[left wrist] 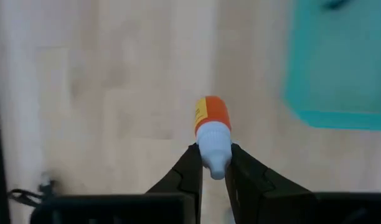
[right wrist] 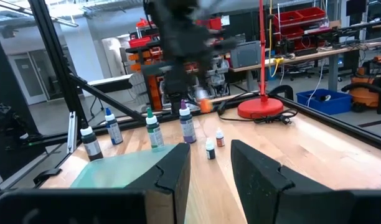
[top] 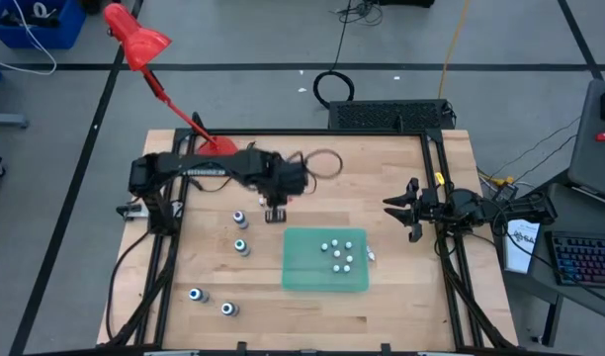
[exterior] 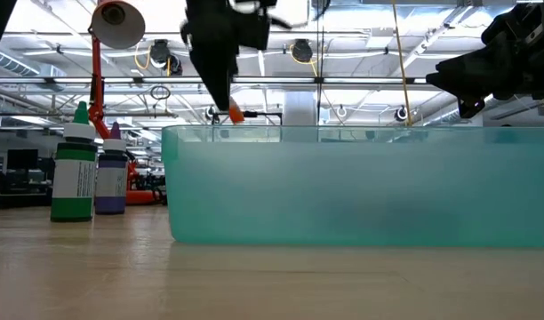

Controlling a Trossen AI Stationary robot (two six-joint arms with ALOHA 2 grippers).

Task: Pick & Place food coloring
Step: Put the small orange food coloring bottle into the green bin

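You have bare wood between the left gripper (top: 275, 212) and the near rim of the teal tray (top: 325, 260); the orange bottle (left wrist: 211, 124) it clamps hangs clear of the table; to its left, four upright bottles (top: 240, 219) dot the table in two loose pairs, with lanes between them; the tray's walls (exterior: 361, 187) stand as a low barrier, small bottles (top: 342, 253) clustered inside; the red lamp (top: 136, 40) arches behind; the right gripper (top: 409, 220), fingers apart, waits just right of the tray.

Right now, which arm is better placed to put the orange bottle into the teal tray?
Left. The left gripper already holds the orange bottle, raised beside the teal tray. The right gripper is open and empty beyond the tray's other side.
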